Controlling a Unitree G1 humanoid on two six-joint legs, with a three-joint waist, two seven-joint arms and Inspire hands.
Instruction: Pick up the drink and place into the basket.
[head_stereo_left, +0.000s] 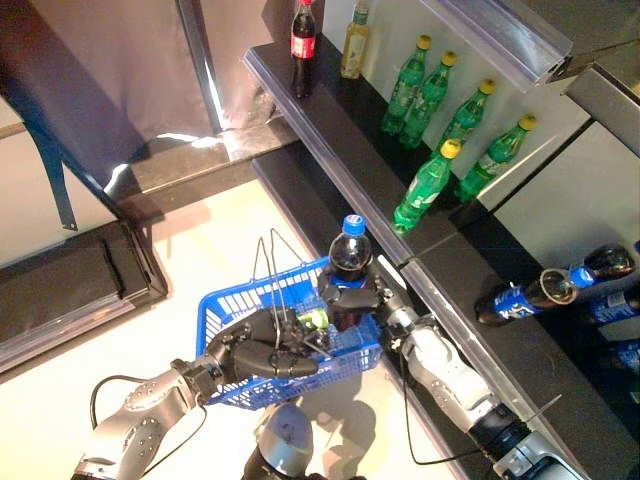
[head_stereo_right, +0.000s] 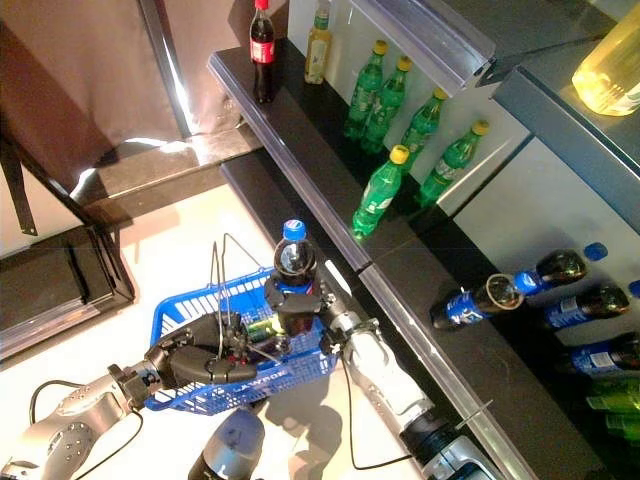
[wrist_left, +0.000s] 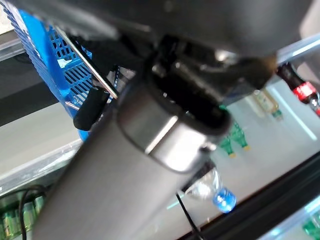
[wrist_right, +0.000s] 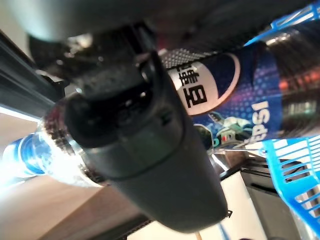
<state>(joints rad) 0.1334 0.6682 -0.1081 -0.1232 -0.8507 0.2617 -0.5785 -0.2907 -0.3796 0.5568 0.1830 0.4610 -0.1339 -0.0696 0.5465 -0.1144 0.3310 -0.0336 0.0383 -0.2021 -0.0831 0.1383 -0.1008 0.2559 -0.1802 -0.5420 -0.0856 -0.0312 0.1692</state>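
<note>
My right hand (head_stereo_left: 352, 299) is shut on a dark cola bottle (head_stereo_left: 350, 256) with a blue cap and blue label. It holds the bottle upright, with its lower part inside the blue basket (head_stereo_left: 222, 312) at the far right corner. In the right wrist view my thumb (wrist_right: 142, 135) wraps the bottle (wrist_right: 240, 95) beside the basket's rim (wrist_right: 295, 165). My left hand (head_stereo_left: 266, 356) is shut on the basket's thin wire handles (head_stereo_left: 268, 262) and holds the basket up in front. Something green (head_stereo_left: 316, 320) lies in the basket.
A black shelf (head_stereo_left: 330, 130) runs along the right with upright green bottles (head_stereo_left: 428, 185), a red-capped cola bottle (head_stereo_left: 303, 38) and a yellow drink (head_stereo_left: 354, 42). Dark blue-labelled bottles (head_stereo_left: 545, 288) stand on the same shelf. A dark low ledge (head_stereo_left: 70, 290) stands at the left.
</note>
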